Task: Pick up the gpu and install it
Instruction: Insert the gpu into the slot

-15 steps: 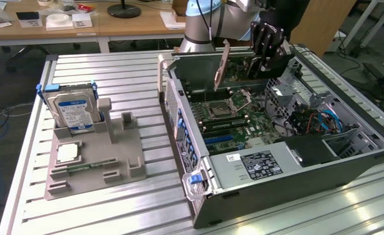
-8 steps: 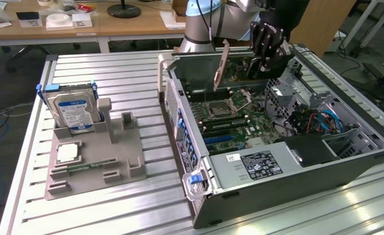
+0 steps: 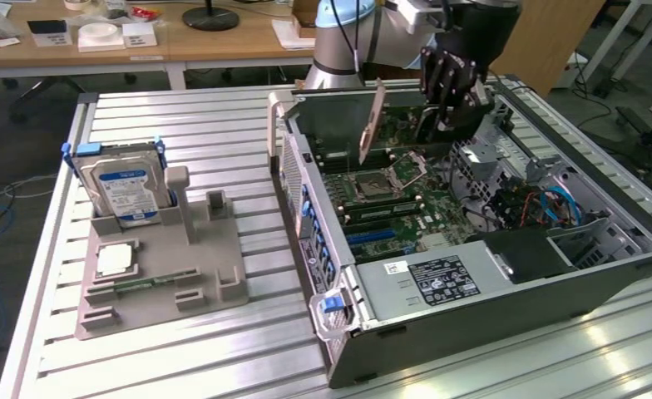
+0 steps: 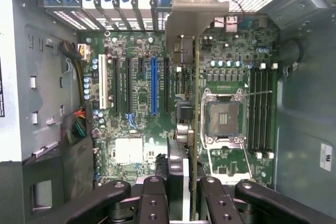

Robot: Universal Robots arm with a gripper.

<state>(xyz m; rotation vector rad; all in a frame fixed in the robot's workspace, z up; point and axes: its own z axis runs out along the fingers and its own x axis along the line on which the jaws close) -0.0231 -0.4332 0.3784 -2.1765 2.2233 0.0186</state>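
Install step: gripper (image 4: pixel 191 195) clamped narrow on gpu (image 3: pixel 372 125), edge-on above the motherboard (image 4: pixel 136 124). Seating likely needs its edge lined up with a slot (image 4: pixel 154 85).

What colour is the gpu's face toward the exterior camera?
Green. The gpu stands on edge there, and this face shows best in the exterior view.

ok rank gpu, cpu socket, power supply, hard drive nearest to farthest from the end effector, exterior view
1. gpu, held in the end effector
2. cpu socket, below it on the motherboard
3. power supply, at the near end of the case
4. hard drive, in the stand at the exterior view's left
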